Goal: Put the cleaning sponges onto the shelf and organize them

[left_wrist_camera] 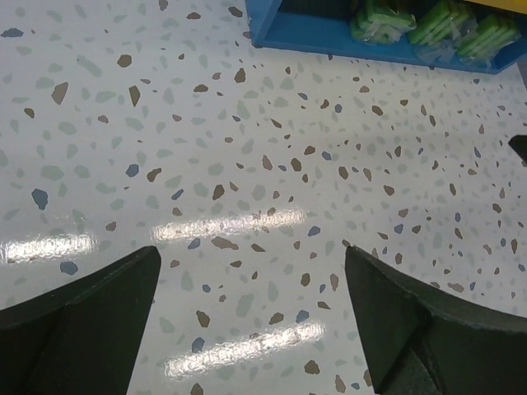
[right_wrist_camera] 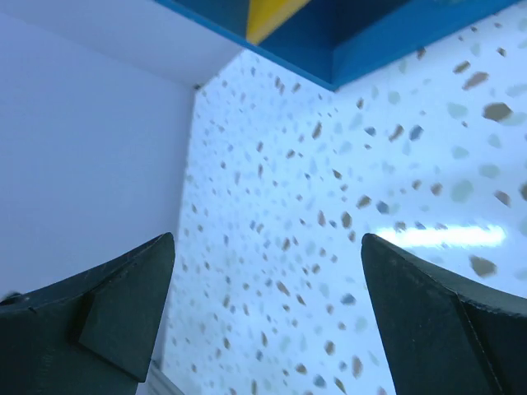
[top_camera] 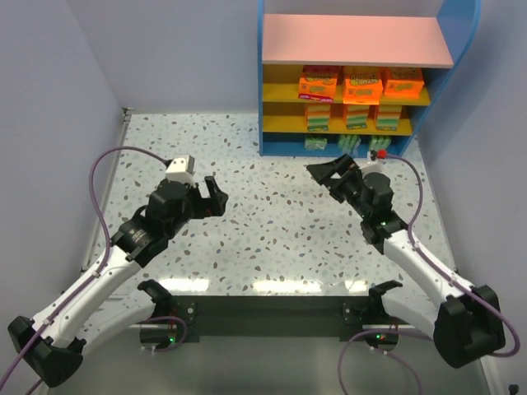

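Note:
The shelf (top_camera: 354, 39), blue-framed with a pink top board, stands at the table's far edge. Orange cleaning sponges (top_camera: 362, 82) line its upper yellow tier, and more packs (top_camera: 356, 117) sit on the tier below. Green-edged sponges (top_camera: 350, 144) lie on the bottom level and show again at the top of the left wrist view as green sponges (left_wrist_camera: 445, 20). My left gripper (top_camera: 216, 197) (left_wrist_camera: 251, 251) hovers over bare table, open and holding nothing. My right gripper (top_camera: 328, 171) (right_wrist_camera: 268, 239) is open and holds nothing, just in front of the middle of the shelf's bottom.
The terrazzo table (top_camera: 263, 222) is walled on the left (top_camera: 58, 123) and right. The shelf's blue base (left_wrist_camera: 329, 37) (right_wrist_camera: 354, 37) lies ahead of both wrists. A small red object (top_camera: 380, 152) sits on the cable of my right wrist camera.

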{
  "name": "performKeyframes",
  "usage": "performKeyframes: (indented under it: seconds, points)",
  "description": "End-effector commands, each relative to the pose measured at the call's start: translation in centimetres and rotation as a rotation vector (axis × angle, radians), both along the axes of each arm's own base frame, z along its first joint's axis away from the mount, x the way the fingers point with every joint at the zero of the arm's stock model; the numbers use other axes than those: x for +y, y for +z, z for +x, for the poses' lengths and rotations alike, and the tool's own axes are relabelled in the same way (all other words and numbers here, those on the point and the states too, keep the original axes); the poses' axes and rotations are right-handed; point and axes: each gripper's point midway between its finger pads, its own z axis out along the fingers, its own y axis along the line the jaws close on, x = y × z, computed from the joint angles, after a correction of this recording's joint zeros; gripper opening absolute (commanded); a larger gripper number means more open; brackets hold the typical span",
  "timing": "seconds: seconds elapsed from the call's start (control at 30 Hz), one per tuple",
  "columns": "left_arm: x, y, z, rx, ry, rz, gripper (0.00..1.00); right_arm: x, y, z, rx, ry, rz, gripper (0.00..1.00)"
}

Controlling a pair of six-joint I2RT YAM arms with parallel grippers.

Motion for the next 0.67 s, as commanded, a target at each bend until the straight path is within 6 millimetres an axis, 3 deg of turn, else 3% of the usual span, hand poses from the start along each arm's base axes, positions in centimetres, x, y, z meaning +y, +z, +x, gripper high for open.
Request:
performKeyframes:
  seconds: [0.0,0.17,0.23,0.4,0.63]
  points:
    - [-0.5,4.8,1.1,-0.131,-0.014,-0.054,1.0,-1.1,-5.5,-5.5,0.13,0.164,-0.299,0.99]
    - [0.0,7.8,1.0,-0.224,-0.004,-0.077,1.0,-3.7,-7.3,-9.5,0.197,0.148,-0.398,0.99]
    - [0.5,9.4,0.8,-0.257,0.003,-0.078,1.0,-4.3,-6.5,-10.9,0.166,0.139,-0.396,0.99]
    - [1.0,12.9,-0.1,-0.319,-0.01,-0.095,1.0,-5.7,-6.9,-12.1,0.181,0.084,-0.406,0.99]
    - [0.5,13.5,-0.9,-0.346,-0.077,-0.08,1.0,-7.8,-6.9,-12.1,0.227,-0.016,-0.459,0.99]
